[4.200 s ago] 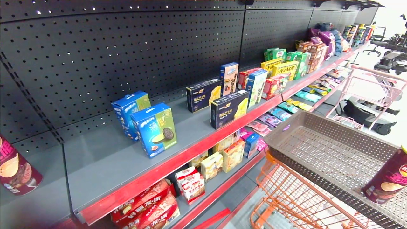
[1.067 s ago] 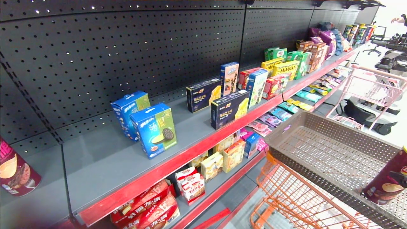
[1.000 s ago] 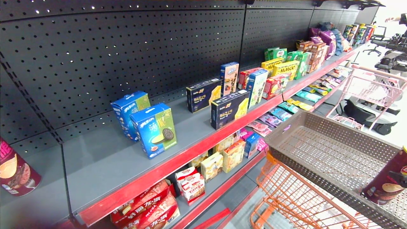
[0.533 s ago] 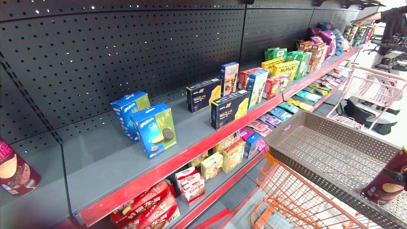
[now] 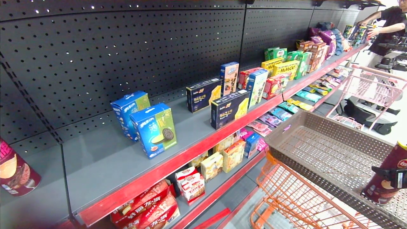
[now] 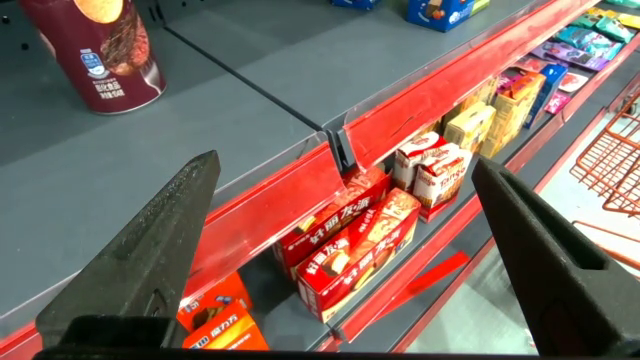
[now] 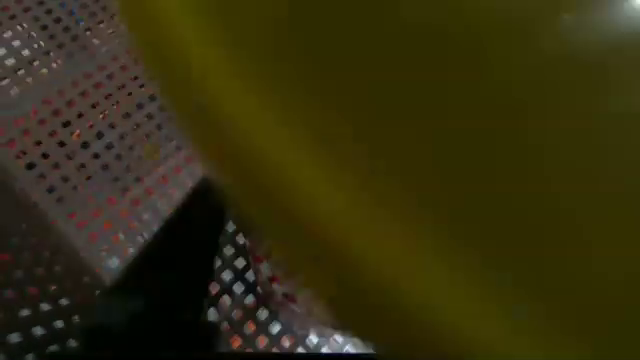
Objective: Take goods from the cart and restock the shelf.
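The step in hand looks to be the pick. The right tool (image 5: 391, 176) sits against the maroon chip can (image 5: 393, 158), which stands at the near right of the cart's brown tray (image 5: 318, 149). I cannot tell whether it has clamped on the can. A good grip would take the can mid-body and square, then lift it straight up clear of the tray's wall before swinging toward the shelf (image 5: 105, 165). The left tool (image 6: 344, 160) hangs over the shelf's red front edge with its jaws wide apart, holding nothing. There are two cans, this one and a second can (image 5: 16, 173) on the shelf at far left, plus two blue cookie boxes (image 5: 155, 130) and two navy boxes (image 5: 229, 108).
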Controlling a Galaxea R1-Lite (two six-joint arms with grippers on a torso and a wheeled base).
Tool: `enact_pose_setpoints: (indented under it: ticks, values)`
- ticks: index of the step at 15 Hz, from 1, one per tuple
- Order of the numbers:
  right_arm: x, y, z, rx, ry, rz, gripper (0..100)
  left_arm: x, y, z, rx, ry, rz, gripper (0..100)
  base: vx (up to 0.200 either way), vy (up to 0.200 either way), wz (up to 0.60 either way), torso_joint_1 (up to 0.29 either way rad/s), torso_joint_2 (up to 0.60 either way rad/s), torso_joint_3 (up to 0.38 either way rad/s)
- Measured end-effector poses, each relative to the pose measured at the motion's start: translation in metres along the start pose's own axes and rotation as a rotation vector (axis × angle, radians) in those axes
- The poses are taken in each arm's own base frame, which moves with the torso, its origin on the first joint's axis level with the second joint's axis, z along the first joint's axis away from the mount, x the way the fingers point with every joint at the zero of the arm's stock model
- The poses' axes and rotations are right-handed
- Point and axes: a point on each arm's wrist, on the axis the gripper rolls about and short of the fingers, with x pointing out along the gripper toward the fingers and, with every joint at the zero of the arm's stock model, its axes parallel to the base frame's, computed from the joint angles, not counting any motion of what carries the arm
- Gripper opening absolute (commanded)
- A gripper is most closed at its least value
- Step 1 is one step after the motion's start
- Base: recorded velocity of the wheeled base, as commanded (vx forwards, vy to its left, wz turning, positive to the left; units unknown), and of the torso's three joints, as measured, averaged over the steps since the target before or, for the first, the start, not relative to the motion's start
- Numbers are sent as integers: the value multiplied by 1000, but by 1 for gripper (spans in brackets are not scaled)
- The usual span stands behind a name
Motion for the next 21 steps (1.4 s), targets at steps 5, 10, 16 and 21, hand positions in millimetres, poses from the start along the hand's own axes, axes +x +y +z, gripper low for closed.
enact_pose_setpoints:
  ticks: [5, 10, 16, 21]
  values:
    - [-2, -13, -6, -19, -24, -47, 0, 0, 0, 0, 0, 0, 0, 100, 0, 0, 0, 0, 0, 0]
    - [-17, -19, 2, -27, -81, -74, 0, 0, 0, 0, 0, 0, 0, 100, 0, 0, 0, 0, 0, 0]
    - [-87, 6, 33, -31, -160, -106, 0, 0, 0, 0, 0, 0, 0, 100, 0, 0, 0, 0, 0, 0]
    - [-148, 65, 59, -88, -225, -256, 0, 0, 0, 0, 0, 0, 0, 100, 0, 0, 0, 0, 0, 0]
